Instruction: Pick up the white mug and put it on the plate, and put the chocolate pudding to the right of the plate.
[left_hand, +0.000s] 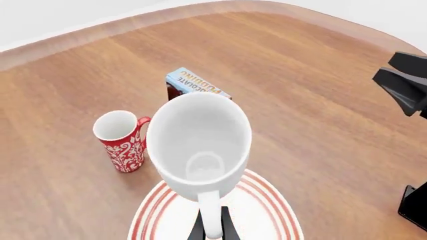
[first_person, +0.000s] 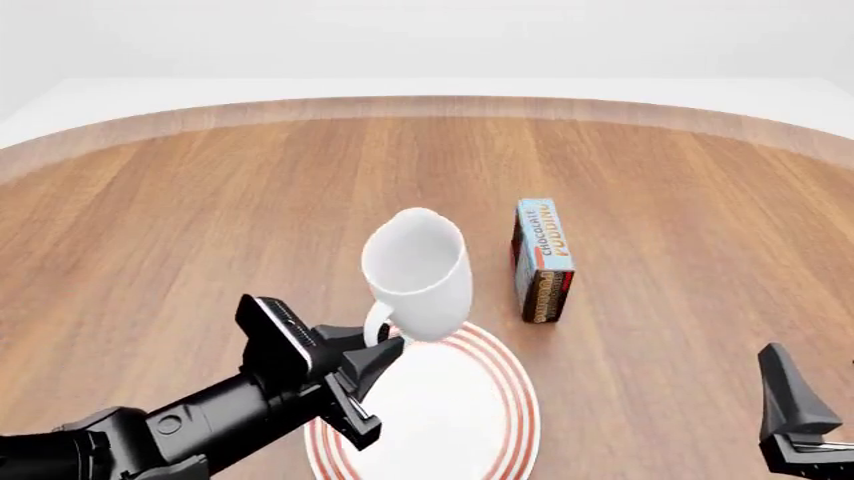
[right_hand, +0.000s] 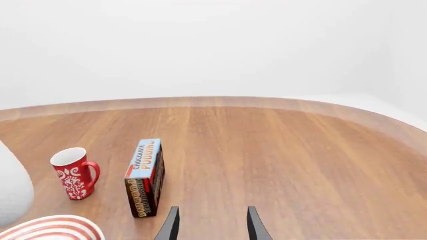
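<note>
I had the left gripper (first_person: 380, 358) clenched on the mug's (first_person: 419, 272) handle, mug hanging tilted just above the plate's (first_person: 514, 440) far rim; right gripper (right_hand: 210, 222) stood released.

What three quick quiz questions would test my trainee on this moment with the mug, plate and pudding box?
1. True or false: the white mug rests flat on the plate.
2. Which gripper holds the mug's handle: A) left gripper B) right gripper?
3. Fill in: the pudding box stands on the ____.

Key: 1 false, it is tilted above the plate; 2 A; 3 table, beyond the plate.
</note>
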